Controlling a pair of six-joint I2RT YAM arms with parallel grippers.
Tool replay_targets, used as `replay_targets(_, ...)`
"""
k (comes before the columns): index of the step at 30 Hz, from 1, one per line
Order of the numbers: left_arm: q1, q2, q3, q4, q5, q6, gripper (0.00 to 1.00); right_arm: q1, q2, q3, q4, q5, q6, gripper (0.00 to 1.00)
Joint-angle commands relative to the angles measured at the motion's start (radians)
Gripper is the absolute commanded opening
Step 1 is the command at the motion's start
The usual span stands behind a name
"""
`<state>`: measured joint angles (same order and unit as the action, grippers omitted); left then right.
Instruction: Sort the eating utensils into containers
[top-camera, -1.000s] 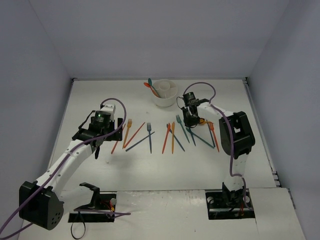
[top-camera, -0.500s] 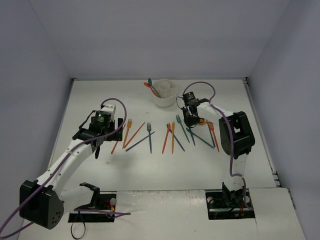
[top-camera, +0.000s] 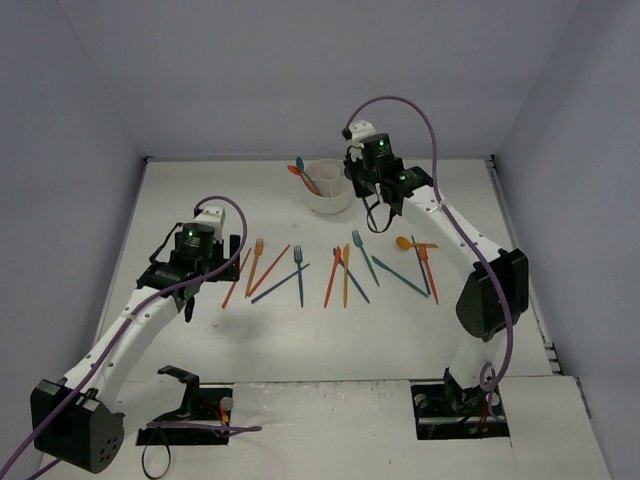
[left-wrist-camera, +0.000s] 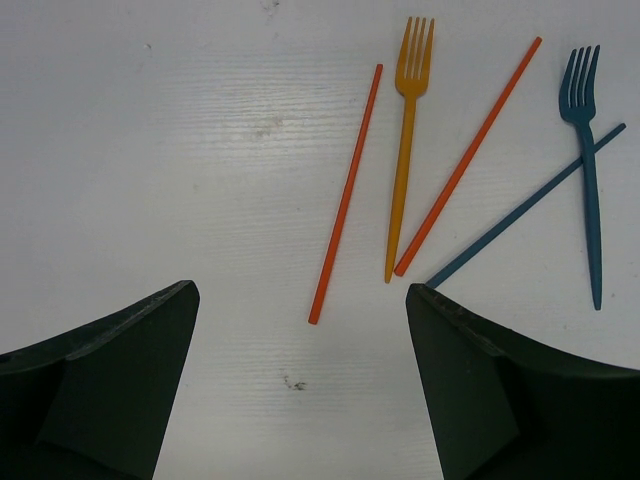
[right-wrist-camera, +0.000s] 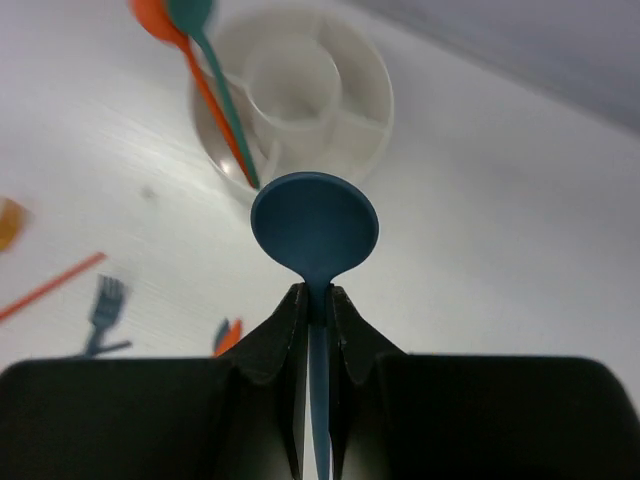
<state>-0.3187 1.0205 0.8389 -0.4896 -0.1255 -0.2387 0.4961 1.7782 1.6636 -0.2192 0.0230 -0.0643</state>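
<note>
We lifted the right gripper (right-wrist-camera: 316, 300) off the table (top-camera: 300, 330); it pinched a spoon (right-wrist-camera: 314, 222) pointing bowl-first at the cup (right-wrist-camera: 383, 100) just ahead.

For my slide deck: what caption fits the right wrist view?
Right fingers pinch a dark blue spoon before the divided white cup holding an orange spoon and a teal spoon.

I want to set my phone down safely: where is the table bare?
Bare: the far corner left of the round white divided cup, and the near strip between the row of coloured plastic utensils and the arm bases. Crowded: that row, and by the cup, where the right fingers hold a dark blue plastic spoon.
</note>
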Motion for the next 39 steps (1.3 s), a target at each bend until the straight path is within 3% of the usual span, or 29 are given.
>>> replay_targets(1,0.010,-0.067,0.049,-0.018,-0.025,0.032,0.82,0.044,-0.014,0.112,0.192,-0.095,-0.106,0.00)
replay_targets(9,0.012,-0.156,-0.041,0.034,-0.047,0.012,0.82,0.071,0.102,0.198,0.471,-0.275,-0.195,0.00)
replay_targets(17,0.015,-0.183,-0.067,0.066,-0.204,0.027,0.82,0.064,0.207,0.151,0.787,-0.400,-0.221,0.00)
replay_targets(26,0.015,-0.169,-0.073,0.068,-0.228,0.039,0.82,0.012,0.322,0.165,0.881,-0.469,-0.184,0.00)
replay_targets(39,0.015,-0.175,-0.080,0.077,-0.230,0.048,0.82,-0.034,0.359,0.076,0.910,-0.491,-0.166,0.00)
